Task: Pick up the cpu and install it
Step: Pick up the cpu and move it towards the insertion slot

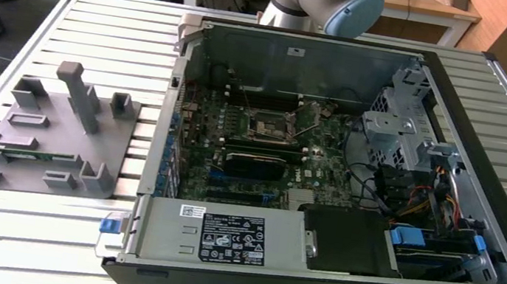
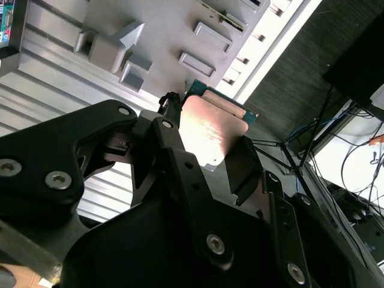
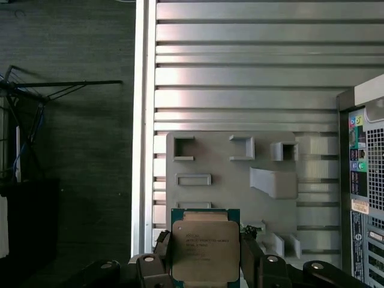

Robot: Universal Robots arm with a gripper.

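The cpu (image 3: pixel 205 251) is a flat square chip with a shiny metal top and a green rim. My gripper (image 3: pixel 205 259) is shut on it, with a black finger (image 3: pixel 161 255) on each side. In the second wrist view the cpu (image 2: pixel 211 127) stands between the fingers (image 2: pixel 173 144) of the gripper (image 2: pixel 210 157), with its metal face catching the light. Both wrist views look down from well above the grey parts fixture (image 3: pixel 228 180) on the slatted table. The black-framed motherboard socket (image 1: pixel 269 123) sits inside the open computer case (image 1: pixel 486 182).
The grey fixture (image 1: pixel 56 129) lies at the exterior view's left and holds a green memory stick (image 1: pixel 28 153) in a slot. The arm (image 1: pixel 328 0) rises behind the case. Drive cages and cables (image 1: pixel 410 164) fill the case's right side, and its wall (image 3: pixel 366 180) borders the fixture.
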